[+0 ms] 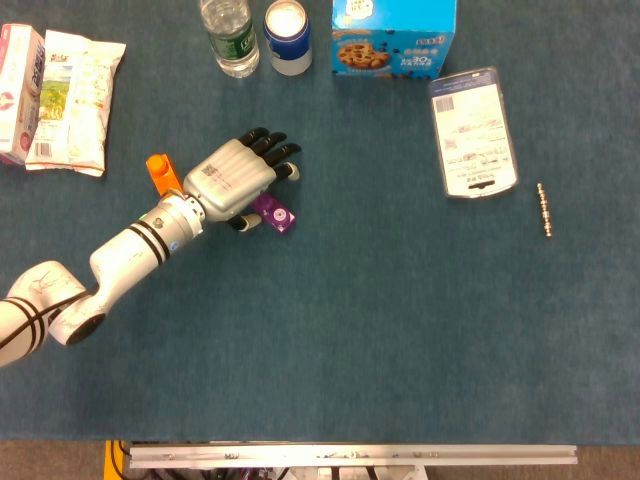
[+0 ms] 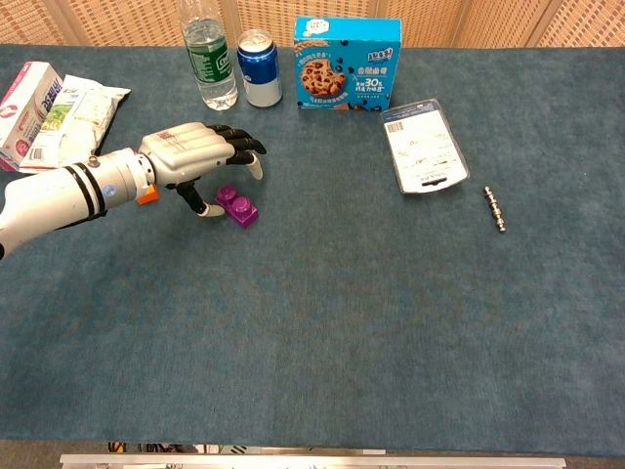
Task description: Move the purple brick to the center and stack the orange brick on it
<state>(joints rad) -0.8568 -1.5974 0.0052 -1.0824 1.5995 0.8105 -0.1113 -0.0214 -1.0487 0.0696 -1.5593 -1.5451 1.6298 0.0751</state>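
Blue-green felt-like cloth covers the table [image 2: 391, 342], with woven tan panels behind its far edge. Left hand [image 1: 235, 180] hovers spread over the purple brick [image 2: 239, 207], seemingly not gripping it; the orange brick [image 1: 161, 174] lies just behind the wrist. A blue cookie box [image 2: 348, 63] reads "30%"; its other print is too small.

Along the far edge of the blue-carpeted bench [image 2: 391, 332] stand a clear water bottle [image 2: 206, 61], a blue drink can [image 2: 260, 68] and a blue cookie box [image 2: 348, 63], with two snack packets [image 2: 59, 122] far left, a flat blister pack [image 2: 423, 145] and a small metal rod [image 2: 495, 209] to the right.
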